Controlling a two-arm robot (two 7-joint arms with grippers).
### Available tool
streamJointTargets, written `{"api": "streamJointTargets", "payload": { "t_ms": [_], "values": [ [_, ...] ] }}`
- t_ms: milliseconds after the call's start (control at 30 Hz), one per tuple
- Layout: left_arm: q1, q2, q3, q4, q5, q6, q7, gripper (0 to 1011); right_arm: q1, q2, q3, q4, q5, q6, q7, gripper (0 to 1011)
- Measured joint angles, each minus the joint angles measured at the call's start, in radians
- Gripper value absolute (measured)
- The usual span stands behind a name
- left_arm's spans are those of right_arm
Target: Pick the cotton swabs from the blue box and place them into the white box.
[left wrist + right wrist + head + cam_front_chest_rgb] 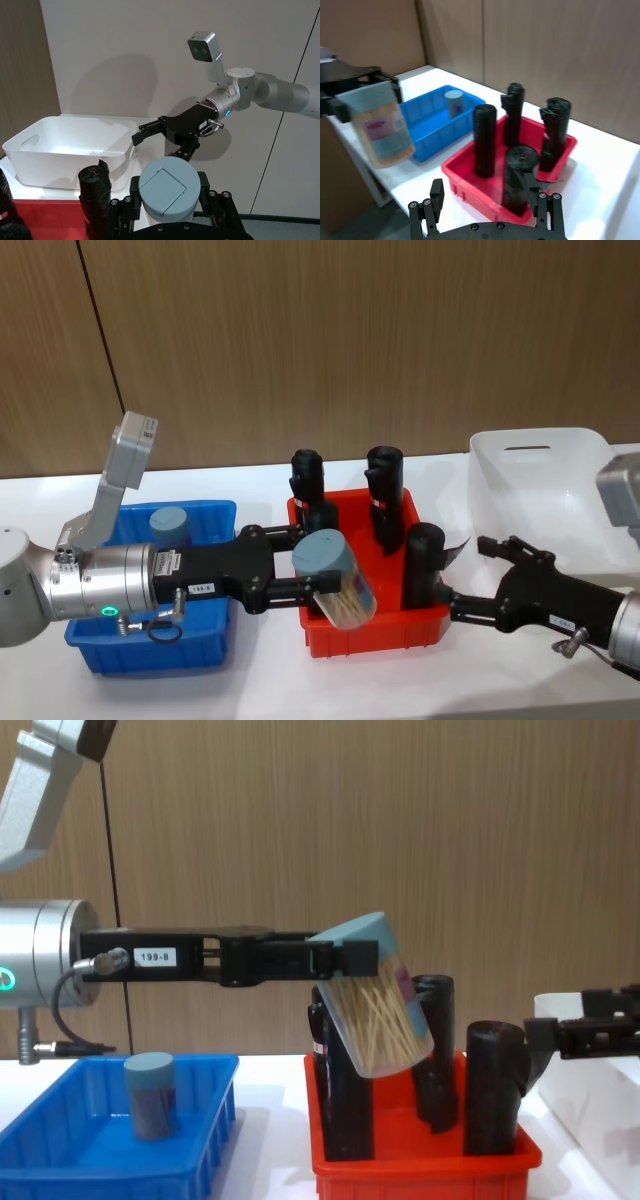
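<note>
A tub of cotton swabs (338, 575) with a grey-blue lid hangs tilted above the front left of a red bin, and my left gripper (305, 558) is shut on it near the lid. From the chest view the held tub (375, 1005) sits well above the bin's rim. A second tub (171, 525) stands upright in the blue box (150, 650) at the left. The white box (540, 455) stands at the back right. My right gripper (470, 575) is open and holds nothing, just right of the red bin and in front of the white box.
The red bin (370, 635) sits between the two boxes and holds several tall black rolls (425, 565), higher than its walls. A wooden wall stands behind the white table (270, 680).
</note>
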Motion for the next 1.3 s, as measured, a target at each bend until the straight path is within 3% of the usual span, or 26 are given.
{"api": "streamJointTargets", "payload": {
  "t_ms": [600,1300],
  "values": [
    [-0.001,0.0,0.0,0.0,0.0,0.0,-0.002,664,0.062,-0.005,-0.044,-0.028,-0.029,0.059,0.139,1002],
    [-0.001,0.0,0.0,0.0,0.0,0.0,-0.002,664,0.097,-0.044,-0.104,-0.029,-0.06,0.078,0.181,1002]
  ]
}}
